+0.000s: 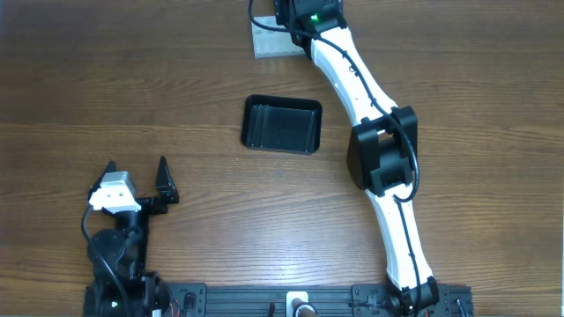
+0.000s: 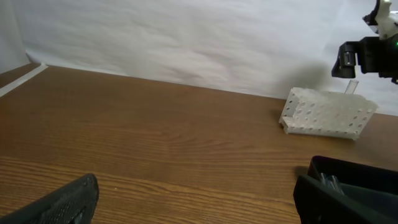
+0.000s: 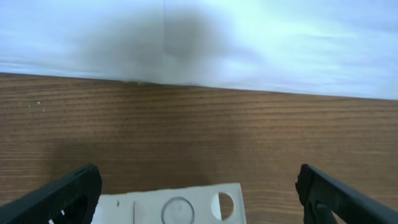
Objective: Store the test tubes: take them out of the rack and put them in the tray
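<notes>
The white test tube rack (image 1: 267, 44) stands at the table's far edge. One clear test tube (image 2: 351, 86) sticks up from it, and its round mouth (image 3: 178, 210) sits beside an empty hole. My right gripper (image 3: 198, 175) hangs open straight above the rack, its fingers (image 3: 59, 198) wide apart on either side of the tube. The black tray (image 1: 282, 125) lies mid-table, with faint glassy glints (image 2: 329, 181) inside. My left gripper (image 1: 136, 165) is open near the front left, holding nothing and far from the rack and tray.
A white wall (image 2: 186, 37) rises just behind the rack. Bare wooden table (image 1: 458, 79) spreads to both sides of the tray. The right arm (image 1: 379, 158) stretches diagonally across the right half, past the tray's right side.
</notes>
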`<state>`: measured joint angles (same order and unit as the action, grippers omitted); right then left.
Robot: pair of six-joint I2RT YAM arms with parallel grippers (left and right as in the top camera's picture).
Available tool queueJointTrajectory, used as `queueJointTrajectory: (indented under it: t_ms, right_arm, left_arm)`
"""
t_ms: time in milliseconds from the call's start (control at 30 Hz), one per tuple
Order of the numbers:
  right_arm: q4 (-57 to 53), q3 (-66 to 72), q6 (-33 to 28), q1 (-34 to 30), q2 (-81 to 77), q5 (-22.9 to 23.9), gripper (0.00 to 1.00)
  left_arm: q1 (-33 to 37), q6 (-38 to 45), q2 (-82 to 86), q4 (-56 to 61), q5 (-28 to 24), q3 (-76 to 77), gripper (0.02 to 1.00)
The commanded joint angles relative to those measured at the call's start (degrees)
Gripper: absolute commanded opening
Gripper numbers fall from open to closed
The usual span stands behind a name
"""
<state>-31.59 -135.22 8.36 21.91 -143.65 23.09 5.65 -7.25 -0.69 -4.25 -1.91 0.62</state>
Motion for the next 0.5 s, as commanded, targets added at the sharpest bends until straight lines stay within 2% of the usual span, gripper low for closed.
queueJointTrajectory:
  t_ms: [33,233,367,500]
  right_arm:
    - [0.9,-0.7,-1.2,0.3,-1.9,0.5,0.976]
    - [0.8,-0.7,-1.2,0.3,-2.8,0.5,0.941]
    - [1.0,-0.7,-1.2,0.3,-3.0,0.5,0.717]
    - [0.9,-0.7,-1.2,0.3,-3.3,0.5,0.562]
  left_arm:
    - [0.2,0.9,0.3,-0.2,0.2,-0.3,0.998]
    - [0.2,0.9,0.3,-0.2,0.2,-0.3,0.996]
    - [0.2,0.8,0.3,-0.2,0.2,-0.3,0.996]
    - [0.2,0.9,0.3,-0.2,0.2,-0.3,0.998]
